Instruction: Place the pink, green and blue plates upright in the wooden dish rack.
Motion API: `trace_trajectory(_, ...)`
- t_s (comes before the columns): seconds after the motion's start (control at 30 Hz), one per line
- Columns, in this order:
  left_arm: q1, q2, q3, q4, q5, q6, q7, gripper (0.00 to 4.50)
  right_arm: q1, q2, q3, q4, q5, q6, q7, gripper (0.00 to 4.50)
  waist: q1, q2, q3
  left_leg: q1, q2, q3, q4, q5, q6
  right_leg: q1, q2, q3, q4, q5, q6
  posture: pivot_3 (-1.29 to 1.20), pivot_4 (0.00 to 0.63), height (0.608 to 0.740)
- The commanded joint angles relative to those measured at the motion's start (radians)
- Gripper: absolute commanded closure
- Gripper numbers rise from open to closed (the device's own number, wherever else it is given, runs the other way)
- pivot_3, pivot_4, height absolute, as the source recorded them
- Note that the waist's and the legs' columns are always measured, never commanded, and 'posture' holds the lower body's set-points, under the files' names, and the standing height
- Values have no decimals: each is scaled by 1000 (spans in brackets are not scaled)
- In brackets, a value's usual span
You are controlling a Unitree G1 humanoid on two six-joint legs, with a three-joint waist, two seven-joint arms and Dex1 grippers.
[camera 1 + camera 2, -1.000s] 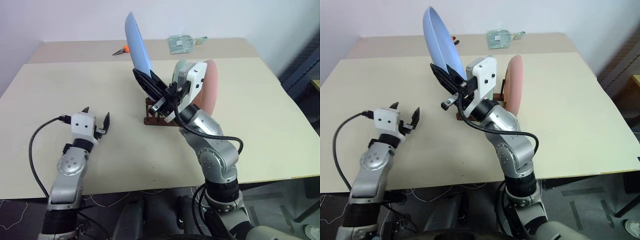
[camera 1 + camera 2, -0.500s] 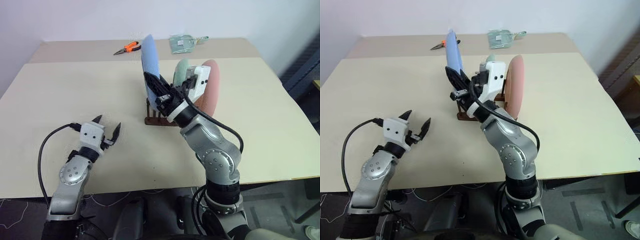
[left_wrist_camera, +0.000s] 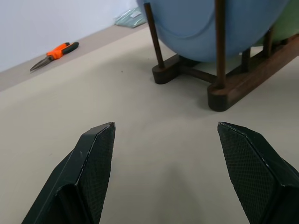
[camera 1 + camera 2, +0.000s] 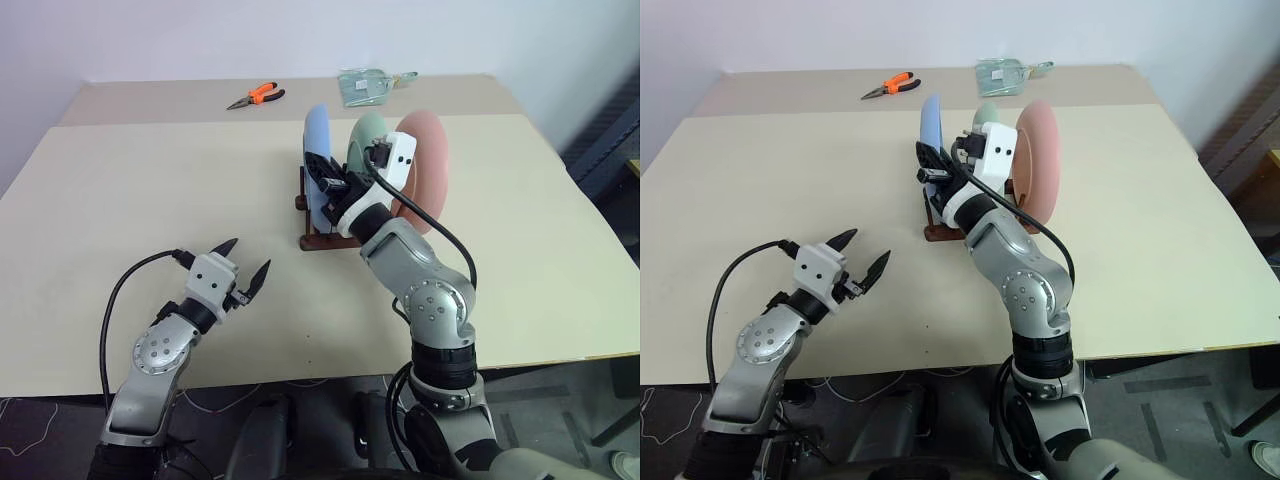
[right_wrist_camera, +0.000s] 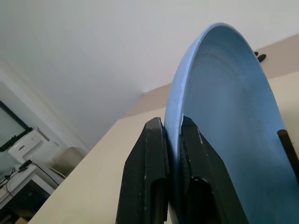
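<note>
We are looking first at the right gripper (image 5: 172, 154): its two black fingers (image 5: 145, 172) are pinching the rim of the blue plate (image 5: 224, 121), one finger on each face, with only the plate's edge between them. That plate is standing upright in the wooden dish rack (image 3: 243, 77), at the rack's end toward our left, its lower edge sitting between the thin pegs above the base rails. Just beside it in the rack we are seeing the green plate (image 4: 366, 136), also on edge, and past that the pink plate (image 4: 428, 165), standing at the rack's right end and leaning slightly. All three are standing close together, faces roughly parallel.

Our left gripper (image 4: 240, 262) is hovering above the table (image 4: 120, 200) with its fingers (image 3: 91, 158) spread wide apart and nothing between them. It is pointing toward the rack from the near left, well apart from it, and touching none of the plates.

Farther out, orange-handled pliers (image 4: 255, 96) are lying on the far strip of table, behind the rack and to the left. A clear packet (image 4: 368, 85) is lying near the far edge, behind the plates.
</note>
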Motion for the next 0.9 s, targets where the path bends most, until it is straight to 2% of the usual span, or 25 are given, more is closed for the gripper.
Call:
trace_trajectory(0.03, -13, 3, -8, -30, 9, -23, -7, 889, -61, 22, 0, -14, 9, -12, 16, 2974, 0, 0, 0, 0, 0, 0, 0, 0, 0, 0, 0, 0, 0, 0, 0, 0, 150, 738)
trace_trajectory(0.17, -20, 1, -13, -26, 13, -23, -10, 889, -98, -46, 52, -18, -78, -45, 77, 934, -2, 0, 0, 0, 0, 0, 0, 0, 0, 0, 1, 0, 0, 0, 0, 0, 150, 738)
trace_trajectory(0.3, -25, 1, -15, -23, 15, -23, -11, 889, -151, -163, 109, -19, -216, -114, 156, 934, -1, 0, 0, 0, 0, 1, 0, 0, 0, 0, 1, 0, 0, 0, 0, 0, 150, 738)
trace_trajectory(0.5, -35, -5, -8, -11, 15, -26, -8, 889, -224, -323, 113, 12, -377, -233, 262, 934, 0, 1, 0, 0, 0, 1, 1, 0, 1, 1, 2, -1, 0, 0, 0, 0, 150, 738)
trace_trajectory(0.63, -48, -16, 0, 8, 1, -29, -5, 889, -261, -396, 32, 34, -330, -224, 348, 934, 3, 0, 0, 0, 0, 1, 2, 0, 1, 2, 2, -1, 0, 0, 0, 0, 150, 738)
trace_trajectory(0.8, -72, -25, -6, 51, 10, -54, -7, 889, -256, -487, -20, 24, -374, -269, 399, 934, 4, 1, 0, 0, 0, 1, 2, 0, 1, 2, 2, -1, 0, 0, 0, 0, 150, 738)
trace_trajectory(0.9, -91, -22, 28, 91, 15, -70, 15, 889, -217, -618, -131, 50, -392, -274, 425, 934, 9, 0, 1, 0, 0, 1, 3, 0, 1, 2, 2, -1, 0, 0, 0, 0, 150, 738)
